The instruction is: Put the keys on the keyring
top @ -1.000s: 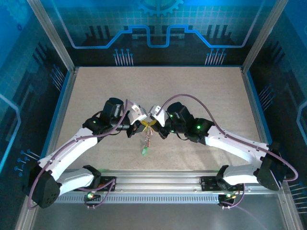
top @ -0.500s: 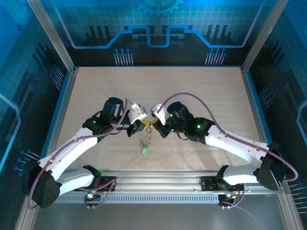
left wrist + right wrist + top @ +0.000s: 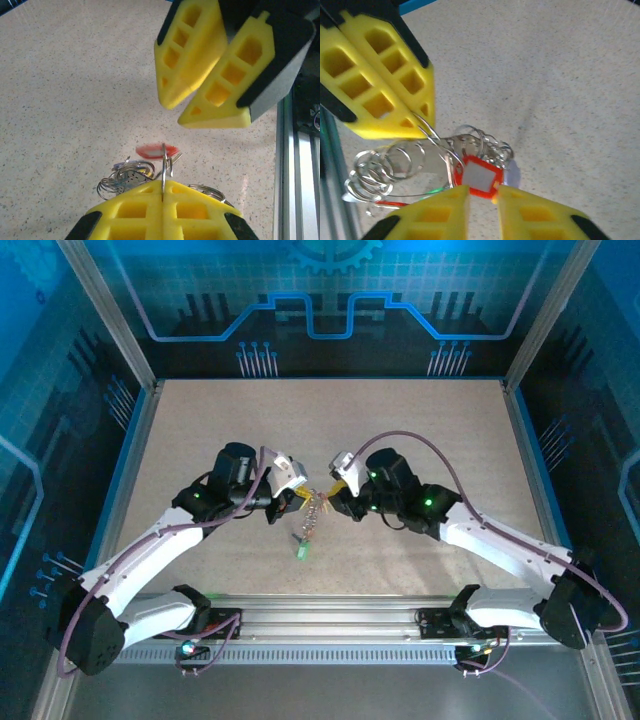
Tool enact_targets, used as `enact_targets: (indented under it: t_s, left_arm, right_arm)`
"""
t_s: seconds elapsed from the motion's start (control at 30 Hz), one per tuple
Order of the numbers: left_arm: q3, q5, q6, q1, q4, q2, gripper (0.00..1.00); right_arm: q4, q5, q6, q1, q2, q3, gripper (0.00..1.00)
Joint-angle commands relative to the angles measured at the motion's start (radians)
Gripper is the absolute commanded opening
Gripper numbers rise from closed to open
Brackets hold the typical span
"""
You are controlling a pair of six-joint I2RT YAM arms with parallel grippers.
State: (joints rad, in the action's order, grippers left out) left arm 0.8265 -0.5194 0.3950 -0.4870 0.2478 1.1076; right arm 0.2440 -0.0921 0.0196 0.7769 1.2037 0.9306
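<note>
Scene: two robot arms meet tip to tip above the middle of a speckled table (image 3: pixel 420 430), with a dangling bunch of keys between them.
Left gripper: the left gripper (image 3: pixel 163 186) has its yellow fingers pressed together, pinching the thin wire of the keyring (image 3: pixel 163 167) edge-on.
Right gripper: the right gripper (image 3: pixel 481 192) has its fingers a little apart. The red-tagged key (image 3: pixel 478 177) sits at the mouth of that gap.
Keyring position: in the overhead view it hangs off the table between the two grippers, the left at its 9 o'clock and the right at its 3 o'clock.
Other keys: a green tag (image 3: pixel 300 553) hangs lowest, at 6 o'clock of the bunch. Small split rings (image 3: pixel 375 172) crowd at 8 o'clock of the red tag in the right wrist view.
Step in hand: probably working the red-tagged key onto the wire loop while the left arm holds the loop steady.
Next move: it likely calls for a firm pinch on the red tag, then guiding the key's small ring along the wire without pulling it from the left grip.
Hard to make out: whether the right fingers touch the red tag, whether its ring is already on the wire, and where the loop opens. The metal keys themselves are too small and tangled to count.
</note>
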Motion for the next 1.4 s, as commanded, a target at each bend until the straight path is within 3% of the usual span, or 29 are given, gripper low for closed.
enact_targets:
  t_s: [0.0,0.27,0.4,0.5,0.73,0.93,1.03,1.27,1.37]
  left_arm:
    - [-0.004,-0.022,0.019,0.004,-0.054,-0.028,0.0]
    - [-0.005,-0.048,0.049,0.004,-0.058,-0.052,0.0]
    - [-0.019,-0.113,0.077,0.004,-0.075,-0.08,0.0]
    - [-0.039,-0.157,0.079,0.004,-0.109,-0.104,0.0]
    - [-0.102,-0.24,0.112,0.004,-0.197,-0.144,0.0]
    - [-0.114,-0.294,0.114,0.004,-0.222,-0.153,0.0]
    - [-0.15,-0.343,0.106,0.004,-0.3,-0.169,0.0]
    - [-0.177,-0.389,0.071,0.004,-0.381,-0.166,0.0]
    - [-0.182,-0.4,0.068,0.002,-0.398,-0.16,0.0]
  right_arm:
    - [0.018,-0.052,-0.048,-0.021,-0.044,-0.006,0.33]
    - [-0.061,-0.092,-0.179,-0.024,-0.116,-0.046,0.35]
    - [-0.22,-0.052,-0.283,-0.014,-0.153,-0.14,0.33]
    - [-0.311,-0.146,-0.367,-0.015,-0.182,-0.187,0.32]
    - [-0.219,-0.354,-0.519,-0.009,-0.177,-0.133,0.32]
    - [-0.157,-0.298,-0.572,0.034,-0.174,-0.101,0.24]
    - [-0.153,-0.297,-0.569,0.043,-0.17,-0.095,0.13]
    - [-0.193,-0.248,-0.545,0.079,-0.167,-0.131,0.12]
    - [-0.21,-0.243,-0.536,0.083,-0.168,-0.139,0.19]
